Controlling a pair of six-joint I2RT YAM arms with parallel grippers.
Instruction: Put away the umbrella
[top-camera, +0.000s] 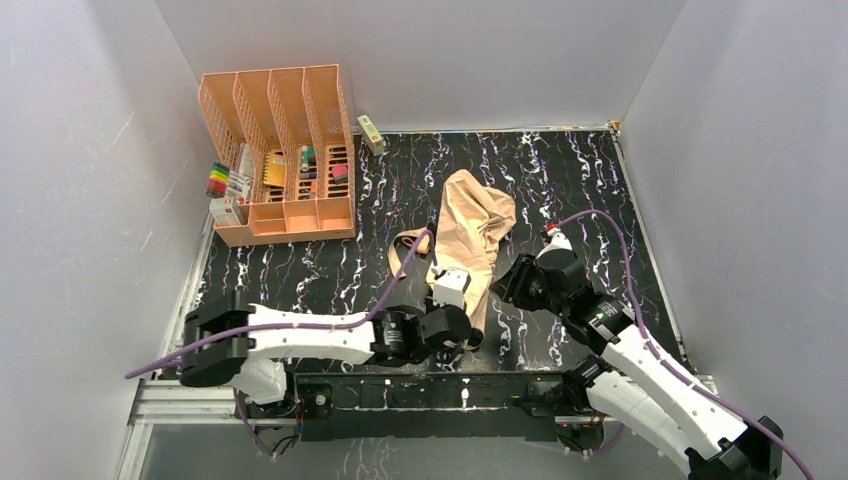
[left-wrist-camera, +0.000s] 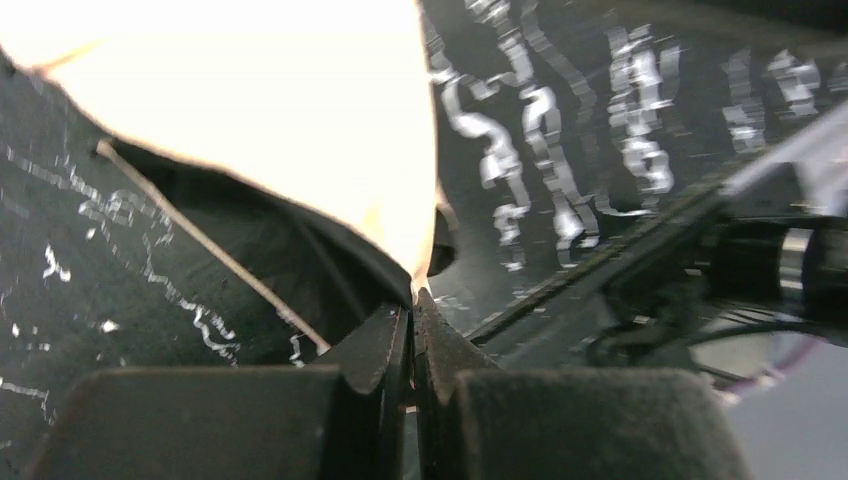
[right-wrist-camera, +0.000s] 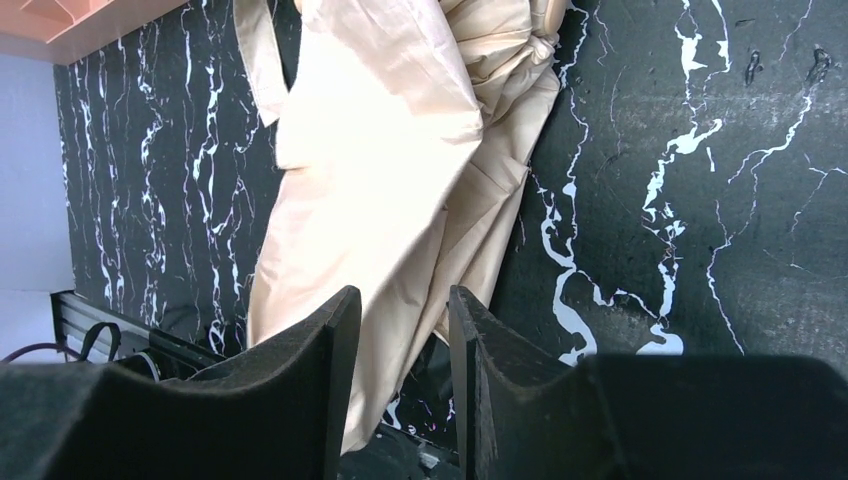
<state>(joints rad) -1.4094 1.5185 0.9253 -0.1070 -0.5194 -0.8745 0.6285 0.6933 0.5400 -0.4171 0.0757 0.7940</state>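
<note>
The umbrella (top-camera: 470, 225) lies collapsed on the black marbled table, pale peach-tan fabric loosely bunched, its strap loop (top-camera: 410, 240) to the left. My left gripper (top-camera: 455, 300) is at the umbrella's near end. In the left wrist view its jaws are pressed together on the fabric's edge (left-wrist-camera: 413, 292), with the fabric (left-wrist-camera: 250, 100) hanging above and a thin metal rib (left-wrist-camera: 200, 240) beneath. My right gripper (top-camera: 510, 285) is just right of the umbrella, low over the table. In the right wrist view it (right-wrist-camera: 400, 305) is open, with the fabric (right-wrist-camera: 380, 180) lying beyond the gap.
A peach-orange slotted desk organizer (top-camera: 280, 150) stands at the back left, with markers (top-camera: 218, 180) and small boxes beside it. A small green box (top-camera: 371, 133) sits by the back wall. White walls close three sides. The metal rail (top-camera: 430, 385) runs along the near edge.
</note>
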